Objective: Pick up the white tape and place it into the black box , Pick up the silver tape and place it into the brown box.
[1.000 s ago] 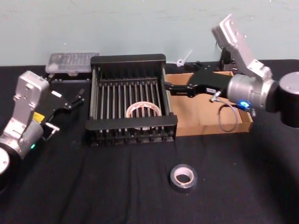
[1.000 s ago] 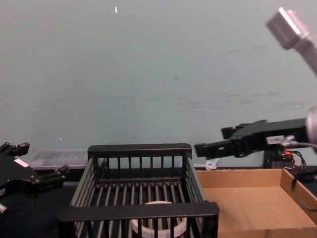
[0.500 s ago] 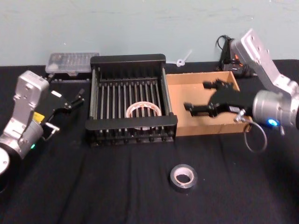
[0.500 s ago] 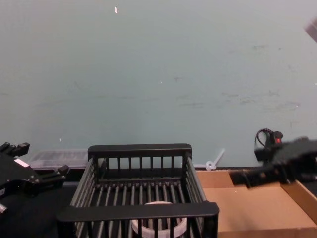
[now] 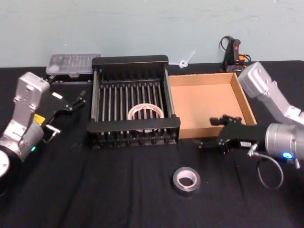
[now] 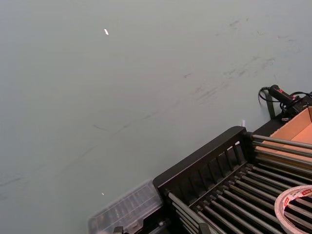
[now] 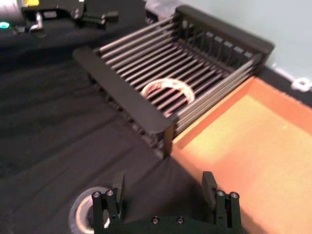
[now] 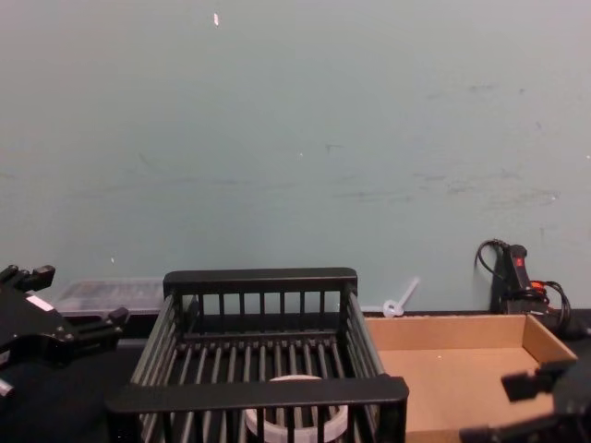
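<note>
**Half done: white tape boxed, silver tape waiting**

I see the white tape [image 5: 146,112] lying flat in the black box [image 5: 133,125]. The silver tape [image 5: 186,180] sits on the dark surface [image 5: 95,190], the brown box [image 5: 204,104] holding nothing. My right gripper [image 5: 209,137] hovers near the roll, jaws wide apart, holding nothing. My left gripper [image 5: 76,100] is parked, jaws spread.
</note>
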You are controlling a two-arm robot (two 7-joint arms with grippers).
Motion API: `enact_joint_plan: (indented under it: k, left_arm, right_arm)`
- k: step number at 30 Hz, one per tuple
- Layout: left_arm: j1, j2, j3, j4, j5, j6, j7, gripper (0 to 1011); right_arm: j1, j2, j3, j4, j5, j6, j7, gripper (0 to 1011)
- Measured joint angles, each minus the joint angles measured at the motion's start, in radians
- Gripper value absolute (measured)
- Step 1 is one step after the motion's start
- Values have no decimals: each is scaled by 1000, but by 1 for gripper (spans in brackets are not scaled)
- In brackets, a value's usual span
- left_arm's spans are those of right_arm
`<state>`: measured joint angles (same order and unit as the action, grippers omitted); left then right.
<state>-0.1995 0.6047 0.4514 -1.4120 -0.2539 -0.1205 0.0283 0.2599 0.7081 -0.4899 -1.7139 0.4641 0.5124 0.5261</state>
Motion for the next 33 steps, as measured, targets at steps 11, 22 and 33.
enact_joint_plan:
  k: [11, 22, 33]
  left_arm:
    - [0, 0, 0, 0, 0, 0, 0, 1001]
    - [0, 0, 0, 0, 0, 0, 0, 1001]
    - [0, 0, 0, 0, 0, 0, 0, 1001]
  right_arm:
    - [5, 27, -76, 3, 1, 26, 39, 1002]
    - [24, 33, -119, 23, -3, 36, 61, 1002]
    - [45, 16, -145, 61, -1, 36, 65, 1002]
